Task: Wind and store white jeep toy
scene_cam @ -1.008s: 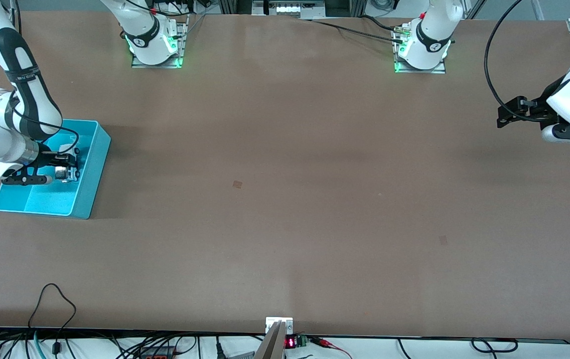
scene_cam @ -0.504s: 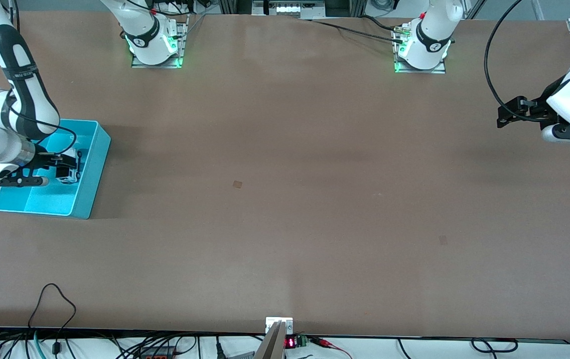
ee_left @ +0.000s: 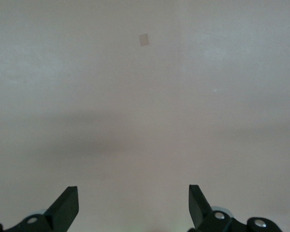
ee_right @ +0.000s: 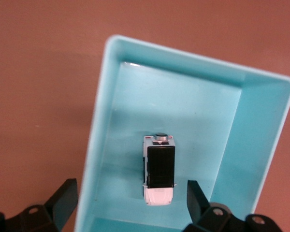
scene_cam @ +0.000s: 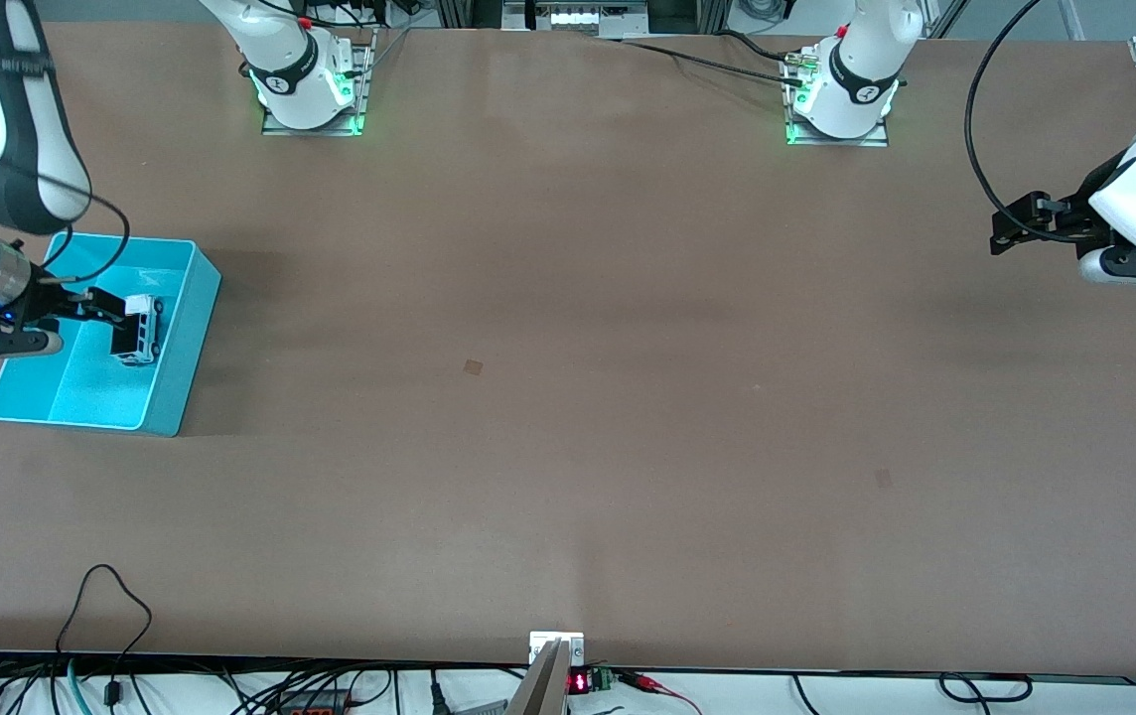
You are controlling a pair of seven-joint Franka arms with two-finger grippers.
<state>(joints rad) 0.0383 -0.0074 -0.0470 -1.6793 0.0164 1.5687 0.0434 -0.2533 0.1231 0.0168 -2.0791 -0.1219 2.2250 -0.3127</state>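
Comparing this moment with the front views from a second and half a second ago shows one change: the right end effector (scene_cam: 106, 323), which then sat low in the cyan bin (scene_cam: 186, 343) around the white jeep toy (scene_cam: 141, 331), has lifted and drawn back toward the right arm's end of the counter (scene_cam: 568, 397). Its fingers (ee_right: 63, 195) now stand spread wide and hold nothing. The jeep rests alone on the bin floor, apart from both fingers, close to the bin wall that faces the middle of the counter.

Judged from this layout, the storing step is complete; what remains is for the right arm to clear the bin. Whether the toy was wound cannot be read from these views.

Orientation: the jeep stands upright on its wheels, black ribbed roof up. Its long axis runs roughly parallel to the bin's long walls, slightly tilted in the front view. Which end is the front cannot be told.

The left end effector (scene_cam: 1010, 226) waits above bare counter at the left arm's end, fingers (ee_left: 67, 205) spread wide and empty.
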